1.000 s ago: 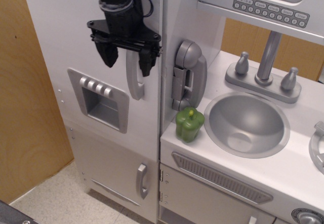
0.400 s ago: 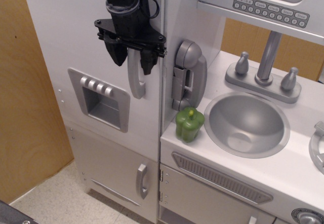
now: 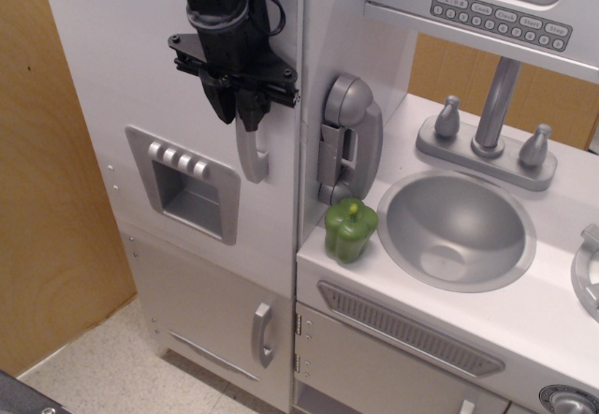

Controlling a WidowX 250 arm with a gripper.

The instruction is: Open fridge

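The fridge (image 3: 140, 67) is the tall silver-grey cabinet at the left, and its large upper door is closed. The door carries a recessed dispenser panel (image 3: 184, 185) with several buttons and a curved grey handle (image 3: 251, 155) near its right edge. My black gripper (image 3: 240, 114) hangs down from the top and is shut on the upper part of that handle. Only the handle's lower half shows below the fingers. The smaller lower door (image 3: 211, 311) with its short handle (image 3: 263, 335) is closed.
A grey toy phone (image 3: 349, 139) hangs on the cabinet side right of the handle. A green pepper (image 3: 351, 229) stands on the counter beside the sink (image 3: 457, 229). A faucet (image 3: 490, 114) and a microwave keypad (image 3: 501, 17) are at the right. A wooden panel (image 3: 47, 199) is at the left.
The gripper's fingers, spread either side of the handle before, have closed together on the handle's upper part. The door has not moved.
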